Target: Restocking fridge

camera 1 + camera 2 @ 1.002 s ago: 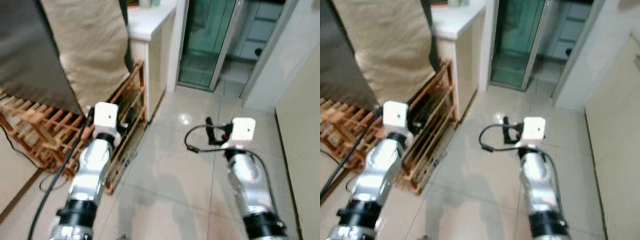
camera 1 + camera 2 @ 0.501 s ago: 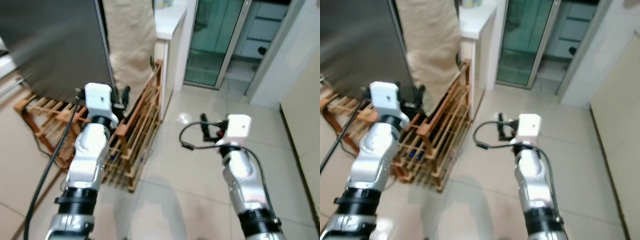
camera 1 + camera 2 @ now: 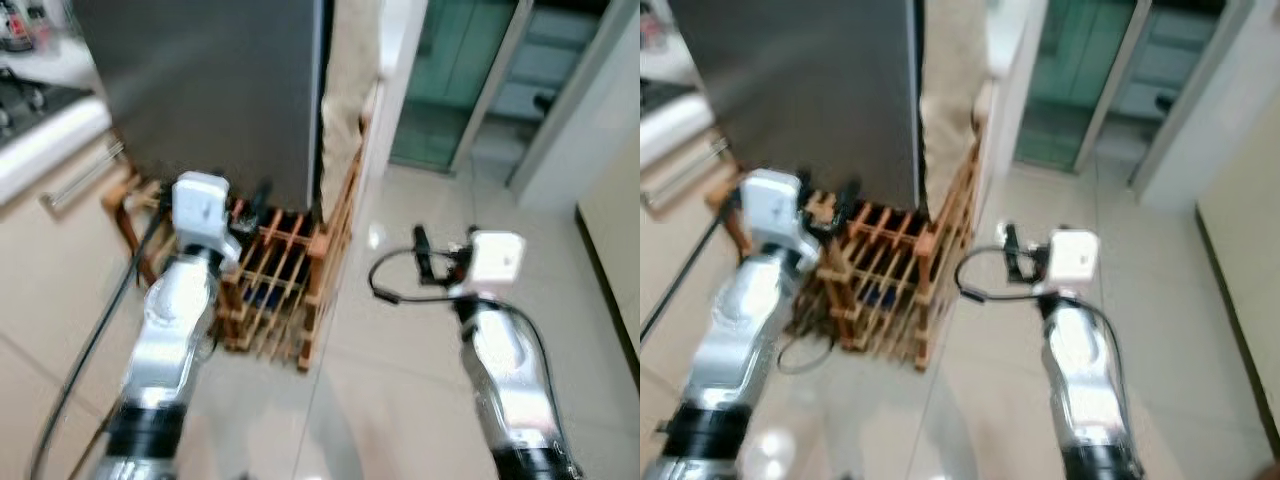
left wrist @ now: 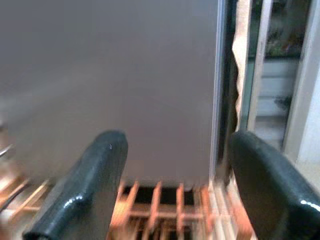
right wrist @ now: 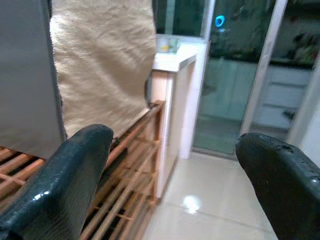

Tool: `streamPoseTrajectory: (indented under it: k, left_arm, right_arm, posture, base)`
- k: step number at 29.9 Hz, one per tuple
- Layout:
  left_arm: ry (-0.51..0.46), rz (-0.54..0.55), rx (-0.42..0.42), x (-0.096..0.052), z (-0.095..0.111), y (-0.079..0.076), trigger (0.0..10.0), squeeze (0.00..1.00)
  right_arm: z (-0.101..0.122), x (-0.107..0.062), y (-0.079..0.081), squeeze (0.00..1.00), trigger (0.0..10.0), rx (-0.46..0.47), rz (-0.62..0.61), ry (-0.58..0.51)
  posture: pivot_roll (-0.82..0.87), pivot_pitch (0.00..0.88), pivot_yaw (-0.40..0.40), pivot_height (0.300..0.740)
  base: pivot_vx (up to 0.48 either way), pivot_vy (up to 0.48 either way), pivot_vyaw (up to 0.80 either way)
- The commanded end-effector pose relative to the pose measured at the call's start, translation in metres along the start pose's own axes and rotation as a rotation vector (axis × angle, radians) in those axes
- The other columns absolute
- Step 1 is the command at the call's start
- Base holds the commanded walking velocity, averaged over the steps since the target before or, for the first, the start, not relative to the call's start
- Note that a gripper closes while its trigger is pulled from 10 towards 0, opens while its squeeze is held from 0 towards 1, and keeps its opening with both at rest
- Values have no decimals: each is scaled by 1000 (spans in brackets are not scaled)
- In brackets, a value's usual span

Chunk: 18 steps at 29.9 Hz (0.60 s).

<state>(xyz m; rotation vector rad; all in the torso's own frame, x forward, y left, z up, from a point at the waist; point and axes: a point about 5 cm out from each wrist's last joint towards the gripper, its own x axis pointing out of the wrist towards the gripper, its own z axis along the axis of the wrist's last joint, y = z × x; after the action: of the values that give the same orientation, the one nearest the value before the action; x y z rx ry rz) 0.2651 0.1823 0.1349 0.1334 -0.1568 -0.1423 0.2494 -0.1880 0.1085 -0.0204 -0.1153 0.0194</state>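
So from the head camera, the whole picture has swung round compared with a second ago: back then it was mostly the beige cloth and the doorway, and now the tall dark grey metal-fronted fridge [image 3: 210, 90] sits square ahead, door closed, standing on the slatted wooden rack [image 3: 285, 290]. That's the robot turning, not the furniture moving, and I'd read it as lining up on the fridge before any restocking starts. The left gripper [image 3: 255, 197] is raised in front of the rack just below the fridge's bottom edge, and the right gripper [image 3: 440, 258] hangs out over the glossy pale tiled floor [image 3: 400, 370], well apart from the fridge. Left wrist view: its two black fingers [image 4: 85, 185] are spread wide with nothing between them, looking straight at the grey fridge face and the rack slats under it. Right wrist view: its fingers [image 5: 65, 175] are spread wide and empty too, with the hanging beige woven cloth [image 5: 102, 65] and a white-topped cabinet [image 5: 175, 70] beyond. No groceries in either claw, so I'd guess opening the door comes first.
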Motion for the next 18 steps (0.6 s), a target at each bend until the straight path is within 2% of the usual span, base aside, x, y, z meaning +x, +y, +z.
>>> streamPoseTrajectory:
  k: [1, 3, 5, 7, 9, 12, 18]
  left_arm:
    - [-15, 44, 33, -12, 3, 1, 10000, 0]
    - [10, 78, 10, -15, 0, -1, 10000, 0]
    - [28, 92, -53, -9, -1, -8, 10000, 0]
    - [7, 52, -88, -3, 4, -18, 10000, 0]
    - [-17, 18, -90, 5, 11, -28, 10000, 0]
    - [-67, 8, -105, 18, 24, -33, 10000, 0]
    - [-115, -35, -75, 29, 38, -35, 10000, 0]
  right_arm:
    - [-3, -13, -27, 918, 10000, -32, -68, 30]
    - [-6, -14, -33, 922, 10000, -34, -99, 39]
    - [-4, -7, -30, 918, 10000, -23, -100, 22]
    - [-1, 0, -23, 922, 10000, -15, -89, 11]
    - [0, 6, -15, 922, 10000, -14, -71, 5]
    - [1, 15, -7, 914, 10000, -12, -52, -6]
    - [-1, 25, -8, 910, 10000, -4, -55, 1]
  posture:
    - [-32, 0, -50, 740]
    - [-33, 0, -50, 740]
    - [-33, 0, -54, 740]
    - [-27, 0, -50, 740]
    - [-26, 0, -47, 740]
    - [-26, 0, -27, 740]
    - [-31, 0, -10, 740]
  base:
    - [0, 0, 0]
    - [0, 0, 0]
    - [0, 0, 0]
    - [352, -322, 0]
    - [371, -300, 0]
    - [391, -275, 0]
    - [397, -267, 0]
